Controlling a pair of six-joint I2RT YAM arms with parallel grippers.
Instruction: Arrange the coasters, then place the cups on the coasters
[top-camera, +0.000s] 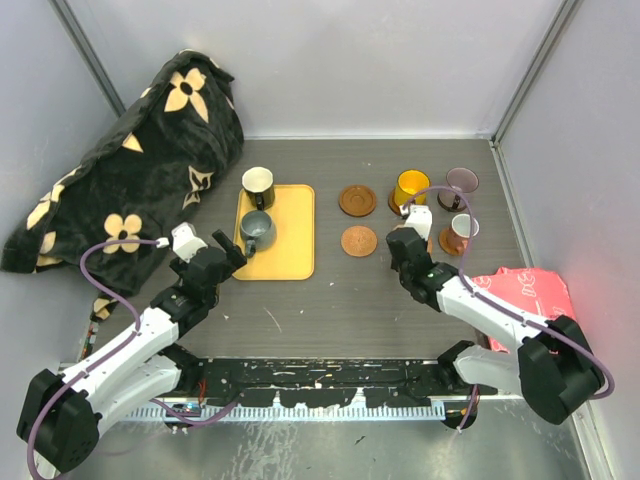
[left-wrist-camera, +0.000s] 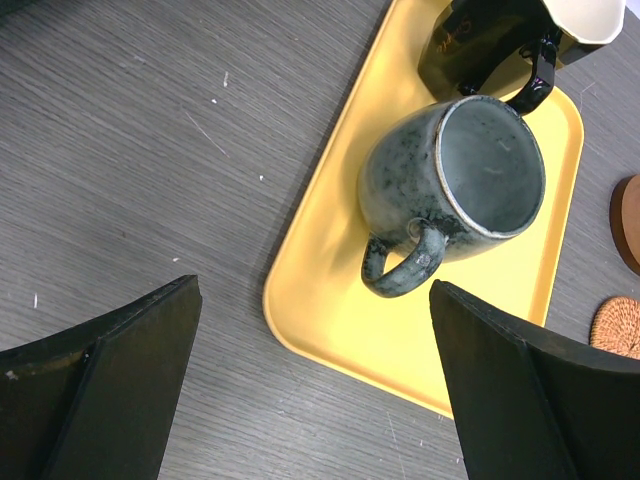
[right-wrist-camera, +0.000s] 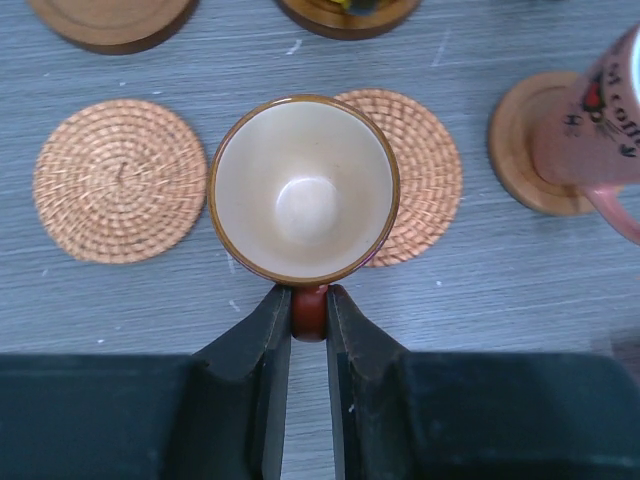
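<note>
My right gripper is shut on the red-brown handle of a small copper-brown cup with a cream inside. The cup stands upright, partly over a woven coaster; whether they touch I cannot tell. Another woven coaster lies bare to its left. A pink mug stands on a wooden coaster. My left gripper is open at the near corner of the yellow tray, which holds a grey mug and a black mug. The yellow-orange mug sits on a coaster.
A purple-grey mug stands at the back right. A bare brown coaster lies mid-table. A black flowered blanket fills the back left, and a red-pink wrapper lies by the right arm. Walls close in on three sides.
</note>
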